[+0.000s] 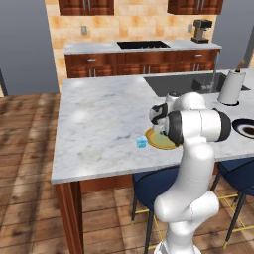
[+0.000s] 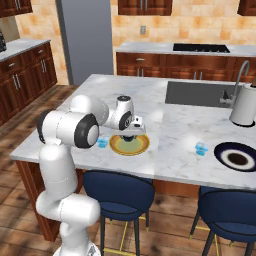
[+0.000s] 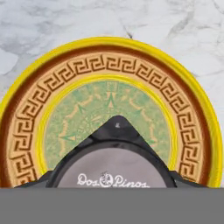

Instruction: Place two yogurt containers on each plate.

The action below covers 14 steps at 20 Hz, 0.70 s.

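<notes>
Gripper (image 2: pixel 131 136) sits directly over the yellow plate (image 2: pixel 130 145), jaws closed on the dark yogurt cup (image 3: pixel 114 168). Hand cam: cup's pale top w/ "Dos Pinos" print at 6 o'clock of the view, dark finger tips flanking it at each side, plate's green centre (image 3: pixel 109 113) above it toward 12. Can't tell from the views whether the cup touches the plate or hangs just above it.

Yellow plate is near the front edge of the marble island (image 1: pixel 99 119); in left base view its rim (image 1: pixel 158 144) pokes out from behind the arm's elbow.

Other tubs:
- pale-blue tub #1 (image 1: pixel 142 143): on the marble just beside the yellow plate, at its 9 o'clock in both base views (image 2: pixel 102 143). Not on the plate.
- pale-blue tub #2 (image 2: pixel 201 148): on the marble at 9 o'clock of the black plate (image 2: pixel 236 157), close but off it, right base view.

Black plate w/ white ring + brown centre, toward 3 o'clock of the yellow one, well apart; left base view cuts it off at the frame's right edge (image 1: pixel 245 128).

White cylinder w/ brown stick (image 1: pixel 231 87) stands upright past the black plate, roughly 12 o'clock of it, next to the sink (image 2: pixel 197 92).
</notes>
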Tool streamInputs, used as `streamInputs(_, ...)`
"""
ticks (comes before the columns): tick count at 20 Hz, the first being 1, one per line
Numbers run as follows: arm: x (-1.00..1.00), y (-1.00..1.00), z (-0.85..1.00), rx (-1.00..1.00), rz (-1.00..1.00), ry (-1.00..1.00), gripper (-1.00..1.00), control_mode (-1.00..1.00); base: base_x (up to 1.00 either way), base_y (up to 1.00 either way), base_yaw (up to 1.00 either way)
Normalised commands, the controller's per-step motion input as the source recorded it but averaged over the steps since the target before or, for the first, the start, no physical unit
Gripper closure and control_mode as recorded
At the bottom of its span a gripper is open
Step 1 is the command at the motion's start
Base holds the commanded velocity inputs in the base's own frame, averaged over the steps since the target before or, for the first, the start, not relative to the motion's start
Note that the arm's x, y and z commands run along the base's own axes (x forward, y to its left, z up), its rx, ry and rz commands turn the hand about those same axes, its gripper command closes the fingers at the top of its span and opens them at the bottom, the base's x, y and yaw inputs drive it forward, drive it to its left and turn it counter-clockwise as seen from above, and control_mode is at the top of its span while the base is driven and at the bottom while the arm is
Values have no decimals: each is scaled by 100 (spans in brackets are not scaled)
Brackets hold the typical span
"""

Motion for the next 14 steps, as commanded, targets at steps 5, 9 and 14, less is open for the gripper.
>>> streamInputs(5,34,-21,-31,0,0,0,100,-100,0,0,0)
streamInputs(9,14,-10,-34,-4,0,0,100,-100,0,0,0)
streamInputs(14,3,-3,-18,-2,0,0,100,-100,0,0,0)
